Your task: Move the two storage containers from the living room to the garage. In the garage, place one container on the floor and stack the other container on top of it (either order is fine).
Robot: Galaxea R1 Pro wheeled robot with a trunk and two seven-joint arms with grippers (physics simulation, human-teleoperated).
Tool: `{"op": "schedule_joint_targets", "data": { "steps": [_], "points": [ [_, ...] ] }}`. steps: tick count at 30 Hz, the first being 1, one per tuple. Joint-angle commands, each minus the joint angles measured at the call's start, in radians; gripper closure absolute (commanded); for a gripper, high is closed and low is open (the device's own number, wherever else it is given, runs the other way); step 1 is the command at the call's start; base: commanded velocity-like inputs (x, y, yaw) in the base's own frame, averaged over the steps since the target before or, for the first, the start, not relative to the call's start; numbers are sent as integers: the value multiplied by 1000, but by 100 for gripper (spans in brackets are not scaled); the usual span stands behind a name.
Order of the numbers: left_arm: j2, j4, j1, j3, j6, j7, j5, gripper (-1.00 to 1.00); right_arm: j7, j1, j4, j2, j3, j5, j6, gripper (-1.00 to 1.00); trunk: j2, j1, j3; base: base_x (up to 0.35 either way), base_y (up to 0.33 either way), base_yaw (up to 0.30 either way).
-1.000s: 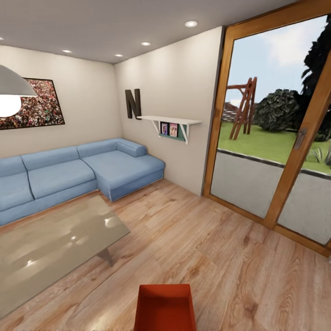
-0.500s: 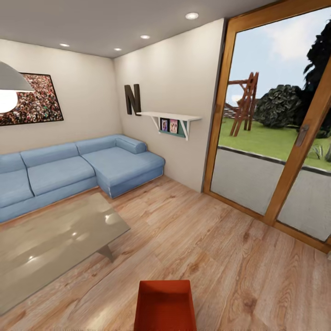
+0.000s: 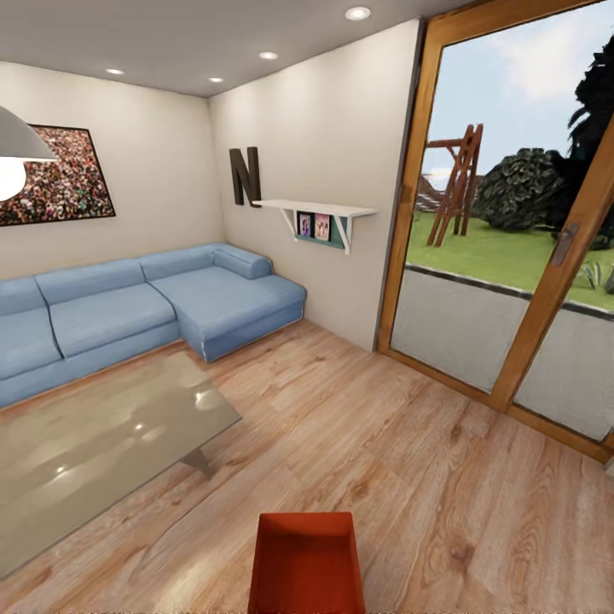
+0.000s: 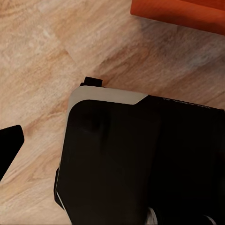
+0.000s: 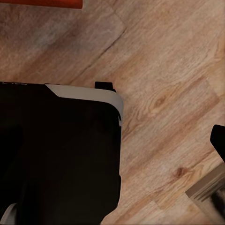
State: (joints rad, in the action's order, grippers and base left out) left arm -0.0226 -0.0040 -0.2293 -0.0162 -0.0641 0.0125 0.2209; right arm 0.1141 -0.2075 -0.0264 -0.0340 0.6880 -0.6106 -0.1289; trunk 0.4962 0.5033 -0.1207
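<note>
One orange-red storage container shows at the bottom middle of the head view, open top up, on the light wood plank floor of the living room. Its edge also appears in the left wrist view and as a thin strip in the right wrist view, with a soft shadow on the planks beside it. Both wrist views look down past my black base to the planks. A dark fingertip juts in at the border of the left wrist view, and another fingertip in the right wrist view. Neither touches the container.
A blue corner sofa lines the far left wall. A low glass coffee table stands front left. Wood-framed glass doors fill the right side, with a small wall shelf beside them. Open plank floor lies ahead and to the right.
The whole head view has shifted slightly, so the camera has moved. The container now sits a little higher in the picture; nothing else has visibly moved.
</note>
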Motion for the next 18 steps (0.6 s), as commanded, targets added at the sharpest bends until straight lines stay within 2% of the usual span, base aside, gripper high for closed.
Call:
{"op": "schedule_joint_targets", "data": {
  "steps": [1,18],
  "points": [
    [0,1,-1,-2,-3,1,6,-100,1,-1,-3,-1,8,-7,-4,-100,2,0,-4,0,0,0],
    [0,2,-1,-2,-2,1,7,-100,1,-1,-3,-1,8,-8,-5,-100,2,0,-31,0,0,0]
  ]
}}
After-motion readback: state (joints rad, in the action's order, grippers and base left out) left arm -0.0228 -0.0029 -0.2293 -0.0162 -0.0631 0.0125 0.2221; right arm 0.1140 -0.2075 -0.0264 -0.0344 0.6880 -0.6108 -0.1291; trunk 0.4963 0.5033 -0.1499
